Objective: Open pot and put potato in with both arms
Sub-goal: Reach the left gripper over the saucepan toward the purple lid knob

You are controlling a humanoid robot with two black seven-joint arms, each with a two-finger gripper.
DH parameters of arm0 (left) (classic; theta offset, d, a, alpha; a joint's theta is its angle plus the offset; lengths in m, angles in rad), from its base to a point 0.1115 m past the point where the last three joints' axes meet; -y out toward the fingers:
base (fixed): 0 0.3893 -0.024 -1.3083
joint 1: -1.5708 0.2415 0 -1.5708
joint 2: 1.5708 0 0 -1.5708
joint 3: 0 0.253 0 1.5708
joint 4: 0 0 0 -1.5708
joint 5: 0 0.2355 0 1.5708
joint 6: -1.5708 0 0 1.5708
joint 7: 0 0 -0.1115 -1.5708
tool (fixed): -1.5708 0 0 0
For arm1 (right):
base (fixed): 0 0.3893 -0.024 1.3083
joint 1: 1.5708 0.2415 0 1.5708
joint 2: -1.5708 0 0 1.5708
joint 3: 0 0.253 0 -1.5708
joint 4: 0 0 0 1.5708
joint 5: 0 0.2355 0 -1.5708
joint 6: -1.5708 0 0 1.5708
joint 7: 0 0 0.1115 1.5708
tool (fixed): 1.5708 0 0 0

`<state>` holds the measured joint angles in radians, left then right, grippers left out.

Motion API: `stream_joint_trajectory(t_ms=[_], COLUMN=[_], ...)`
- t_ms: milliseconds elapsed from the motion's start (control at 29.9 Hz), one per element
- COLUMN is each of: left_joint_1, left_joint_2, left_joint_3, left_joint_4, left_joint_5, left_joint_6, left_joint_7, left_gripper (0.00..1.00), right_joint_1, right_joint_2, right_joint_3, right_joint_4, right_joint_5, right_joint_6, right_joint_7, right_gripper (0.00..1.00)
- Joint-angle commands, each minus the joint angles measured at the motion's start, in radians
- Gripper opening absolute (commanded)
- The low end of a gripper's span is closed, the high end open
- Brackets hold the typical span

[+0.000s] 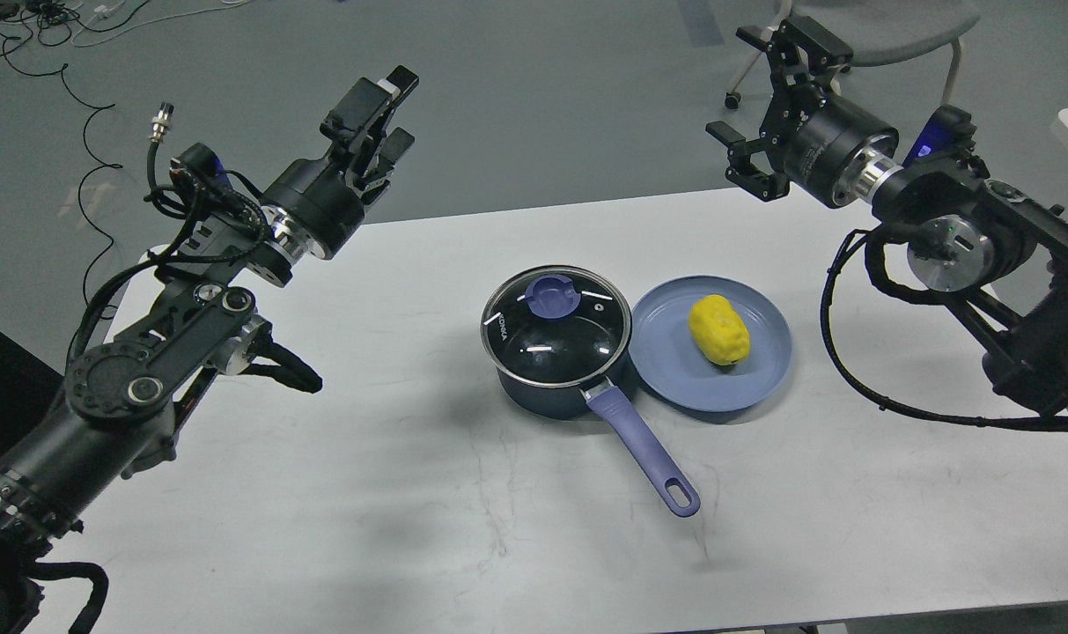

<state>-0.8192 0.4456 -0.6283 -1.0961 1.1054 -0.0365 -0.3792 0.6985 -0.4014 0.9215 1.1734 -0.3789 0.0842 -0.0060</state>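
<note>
From the head view, the pot point(556, 352) sat near the middle of the white table point(366, 493). It was a dark blue saucepan. Its glass lid point(556, 328) was on top, shut over the pot. The lid had a silver rim and a round purple knob point(552, 296) a bit behind the lid's middle. The pot's long purple handle point(641, 449) stuck out toward the front edge of the table and a little to the right. There was a hole at the end of the handle.

Just to the right of the pot lay a flat blue plate point(767, 370). Its rim was touching the pot or almost touching it. The yellow potato point(719, 330) sat on the plate, lumpy and shaped like an egg. It was near the pot but not in it.

The left gripper point(391, 113) was up in the air, far to the left of the pot and behind it. Its fingers were spread wide. It held nothing.

The right gripper point(767, 110) was up in the air too, far to the right of the pot and behind it. Its fingers were spread wide. It held nothing.

Both arms were well away from the pot and the potato. Behind the table, far past the pot, the floor was gray. Black cables point(84, 132) lay on it at the far left. A chair point(886, 31) stood at the far right.
</note>
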Motion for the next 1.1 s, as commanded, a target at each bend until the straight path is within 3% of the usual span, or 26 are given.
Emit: stream_joint_trajectory(t_ms=[0, 167, 334, 501, 702, 835, 1069], left_joint_1=[-0.041, -0.107, -0.164, -0.172, -0.164, -0.159, -0.144], left_joint_2=[0.007, -0.002, -0.010, -0.070, -0.171, -0.192, -0.186], left_joint_3=[0.039, 0.128, 0.301, 0.364, 0.387, 0.427, 0.483], left_joint_4=[-0.054, -0.067, -0.060, -0.036, 0.151, 0.202, 0.209], left_joint_5=[0.203, 0.508, 0.761, 0.813, 0.902, 0.904, 0.896], left_joint_6=[0.013, 0.095, 0.197, 0.234, 0.294, 0.337, 0.362], left_joint_7=[-0.003, -0.004, -0.003, -0.001, -0.001, -0.001, -0.009], left_gripper=[0.98, 0.98, 0.98, 0.98, 0.98, 0.98, 0.98], right_joint_1=[-0.005, -0.011, -0.013, -0.014, -0.039, -0.056, -0.060], right_joint_2=[-0.004, -0.004, -0.008, -0.019, -0.030, -0.033, -0.034], right_joint_3=[0.005, 0.005, 0.016, 0.020, 0.059, 0.065, 0.065], right_joint_4=[-0.001, -0.003, -0.003, -0.020, -0.047, -0.073, -0.118], right_joint_5=[0.000, 0.000, 0.000, 0.000, 0.003, 0.003, 0.003], right_joint_6=[0.002, 0.000, 0.000, 0.000, 0.000, 0.000, -0.003], right_joint_7=[0.000, 0.000, 0.000, 0.000, 0.000, 0.000, 0.000], right_gripper=[1.00, 1.00, 1.00, 1.00, 1.00, 1.00, 1.00])
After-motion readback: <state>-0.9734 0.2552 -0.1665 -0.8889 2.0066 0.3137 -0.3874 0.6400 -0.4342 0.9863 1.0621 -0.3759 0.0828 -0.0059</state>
